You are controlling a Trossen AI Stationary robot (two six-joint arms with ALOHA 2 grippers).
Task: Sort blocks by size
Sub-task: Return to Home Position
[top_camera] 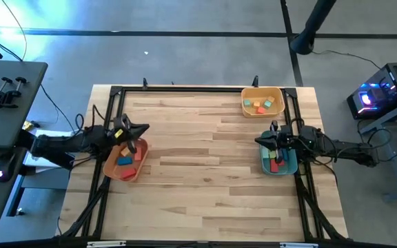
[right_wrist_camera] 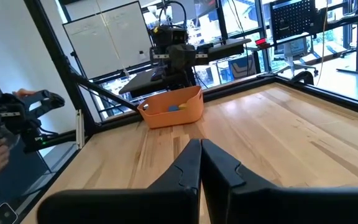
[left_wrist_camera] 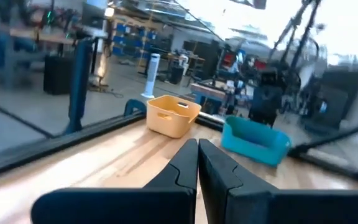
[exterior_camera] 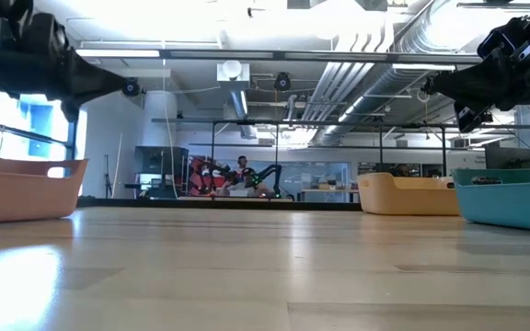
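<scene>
Painted in red, blue, orange and green, the blocks (top_camera: 125, 161) that I can see all lie inside bins rather than on the bare wood of the table (top_camera: 205, 158): a blue and some red pieces in the orange bin (top_camera: 110, 167) at the left edge, a few small cubes in the yellow bin (top_camera: 263, 90) at the far right corner, and red and green pieces in the teal bin (top_camera: 281, 172) at the right edge. The left claw (top_camera: 145, 128) hangs just beside the orange bin's far rim, raised off the wood, its two fingers pressed together on nothing. The right claw (top_camera: 258, 141) sits by the teal bin's near-centre corner, likewise pinched closed and empty. Sorting looks finished or close to it, with both arms drawn back to their own sides. Should any block need lifting again, I judge these pieces to be light, rigid and not fragile, so a firm squeeze would do no harm. The smooth paint may be a little slippery, though. A cube is best taken across two flat opposite faces. A longer bar is best gripped across its narrow width near the middle, so it does not swing or tip. Pieces lying against a bin wall or against each other leave little room for the fingers.
</scene>
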